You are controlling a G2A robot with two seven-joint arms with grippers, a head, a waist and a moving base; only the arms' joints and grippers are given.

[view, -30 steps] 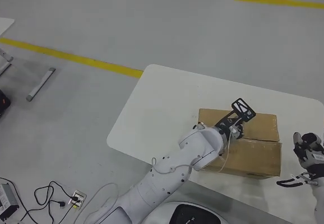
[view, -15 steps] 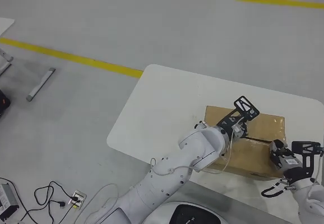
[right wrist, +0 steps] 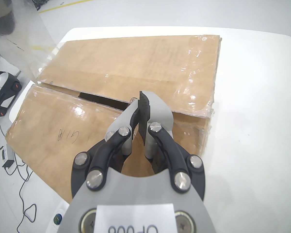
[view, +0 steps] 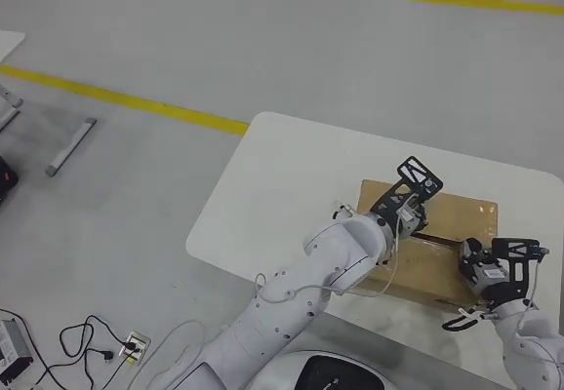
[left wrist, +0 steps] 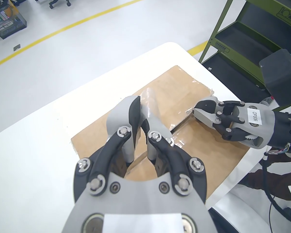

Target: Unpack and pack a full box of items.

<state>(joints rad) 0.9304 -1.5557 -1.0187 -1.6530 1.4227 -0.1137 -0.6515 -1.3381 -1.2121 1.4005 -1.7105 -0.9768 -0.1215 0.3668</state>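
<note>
The right gripper (right wrist: pixel 140 103) has swung in from the table's right edge over the last second and now sits at the box (view: pixel 458 210). The box has slid a little toward the far right, and the left gripper (left wrist: pixel 141 100) has turned slightly above it.

The box lies on the right half of the white table (view: pixel 292 185), flaps down, with a dark gap open along the middle seam. The right gripper's fingers are pressed together with nothing between them. Their tips point at the seam near the box's right end, where the gap closes; whether they touch the cardboard cannot be told. The left gripper stands over the box's left end, its fingers closed on a strip of clear tape (right wrist: pixel 21 25). The strip rises from the seam's left end.
</note>
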